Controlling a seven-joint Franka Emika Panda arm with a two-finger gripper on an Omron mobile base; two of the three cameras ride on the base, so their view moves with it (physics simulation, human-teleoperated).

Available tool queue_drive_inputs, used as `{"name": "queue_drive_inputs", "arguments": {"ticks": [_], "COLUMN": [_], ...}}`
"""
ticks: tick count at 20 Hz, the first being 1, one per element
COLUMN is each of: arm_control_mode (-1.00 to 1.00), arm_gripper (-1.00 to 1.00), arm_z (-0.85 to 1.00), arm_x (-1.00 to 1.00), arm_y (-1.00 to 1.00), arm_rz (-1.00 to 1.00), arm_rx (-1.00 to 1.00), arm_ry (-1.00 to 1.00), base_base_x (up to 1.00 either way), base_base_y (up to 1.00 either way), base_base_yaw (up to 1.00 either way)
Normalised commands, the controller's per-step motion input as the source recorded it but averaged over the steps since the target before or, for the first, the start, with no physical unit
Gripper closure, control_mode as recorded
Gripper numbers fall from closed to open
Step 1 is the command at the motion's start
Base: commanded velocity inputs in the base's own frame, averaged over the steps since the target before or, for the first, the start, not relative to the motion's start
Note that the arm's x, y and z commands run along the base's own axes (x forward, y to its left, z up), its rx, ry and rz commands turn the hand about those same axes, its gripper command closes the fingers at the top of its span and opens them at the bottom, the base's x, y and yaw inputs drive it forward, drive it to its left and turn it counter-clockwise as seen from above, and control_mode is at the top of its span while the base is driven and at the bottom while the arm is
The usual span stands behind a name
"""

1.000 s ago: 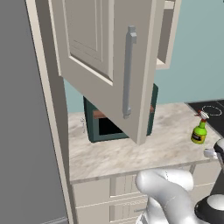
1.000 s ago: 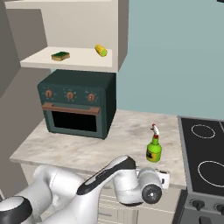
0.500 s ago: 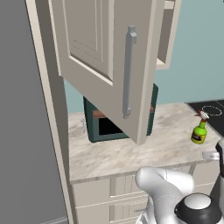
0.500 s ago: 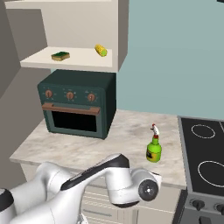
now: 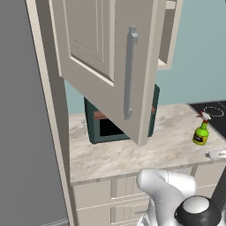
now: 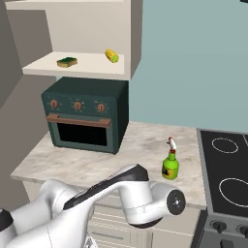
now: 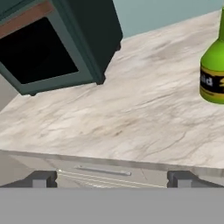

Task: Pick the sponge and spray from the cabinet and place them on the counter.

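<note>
one of the two items looks already dealt with: the spray [image 6: 170,163] stands upright on the worktop [image 6: 87,164], between the dark green oven [image 6: 87,114] and the black cooktop [image 6: 227,169], near the front edge. the sponge [image 6: 67,61] lies flat on the shelf of the cabinet [image 6: 77,68], whose door [image 5: 106,57] hangs wide open; a small yellow thing [image 6: 112,55] lies on the same shelf, apart from the sponge.

the pincer [image 7: 111,178] is low, in front of the worktop edge, released and carrying nothing, its two dark fingertips [image 7: 41,178] spread wide and aimed across the stone toward the oven and the bottle.

so the step in hand seems to be the trip to fetch the sponge. the next move calls for a long lift from worktop height to the shelf above the oven, steering past the open door, then lining the spread tips either side of the flat block without nudging the yellow thing.
</note>
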Motion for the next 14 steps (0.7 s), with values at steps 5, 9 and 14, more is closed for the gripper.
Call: {"name": "queue_drive_inputs", "arguments": {"ticks": [5,9,14], "arm_control_mode": [-1.00,-1.00,-1.00], "arm_gripper": [-1.00,-1.00,-1.00], "arm_z": [0.17,0.43,0.64], "arm_x": [-0.40,-0.26,-0.17], "arm_y": [0.36,0.37,0.31], "arm_rz": [0.01,-0.01,0.00], "arm_rx": [0.07,0.10,0.10], "arm_ry": [-0.24,-0.20,-0.08], "base_base_x": [0.00,0.00,0.00], "base_base_y": [0.00,0.00,0.00], "base_base_yaw": [0.00,0.00,0.00]}}
